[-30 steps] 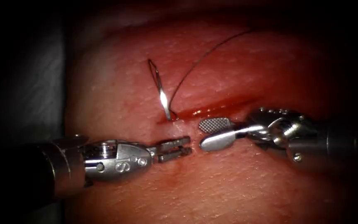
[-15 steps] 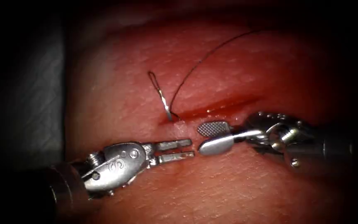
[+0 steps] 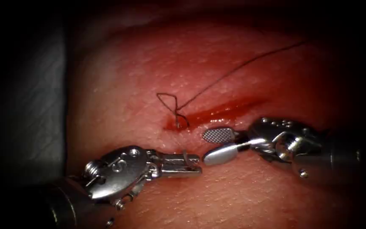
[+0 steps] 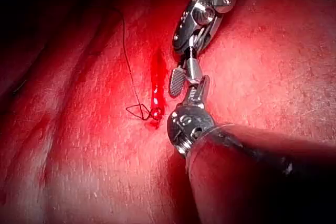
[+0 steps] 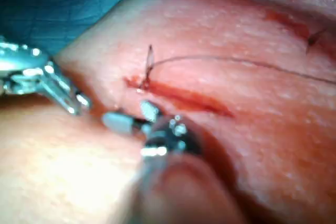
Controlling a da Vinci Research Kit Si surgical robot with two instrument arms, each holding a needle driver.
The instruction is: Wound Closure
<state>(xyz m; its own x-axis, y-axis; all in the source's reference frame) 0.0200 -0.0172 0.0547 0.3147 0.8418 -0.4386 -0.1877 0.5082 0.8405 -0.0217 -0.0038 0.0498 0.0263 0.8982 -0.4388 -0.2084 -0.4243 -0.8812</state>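
Endoscope view: the left tool (image 3: pixel 200 165) comes in from the lower left, and its fingers (image 3: pixel 178 159) are pressed together just below the left end of the cut (image 3: pixel 221 111). A short, thin, curved silver sliver stands up between them, which looks like the needle (image 3: pixel 186 156) gripped near one end. How much of its curve lies in the tissue (image 3: pixel 123 76) I cannot tell.

The right tool (image 3: pixel 206 146) faces it from the right, tip almost to tip. Its fingers are spread apart, with the ridged face of the upper one (image 3: pixel 219 135) turned up, and they hold nothing.

The thread (image 3: pixel 242 65) makes a small twisted loop on the tissue at the cut's left end, dips into the tissue there, and runs as one dark line up and away to the right. Red fluid (image 3: pixel 234 107) lies along the cut and pools at its left end.

From the left wrist view, the left tool (image 4: pixel 195 88) meets the right tool (image 4: pixel 181 80) just beside the cut, with the thread's loop (image 4: pixel 140 111) on the far side of the red fluid (image 4: pixel 156 90).

From the right wrist view, the right tool (image 5: pixel 131 118) sits near the cut with its fingers parted. The left tool (image 5: pixel 79 103) is close by, and the thread (image 5: pixel 236 62) stretches over the tissue.
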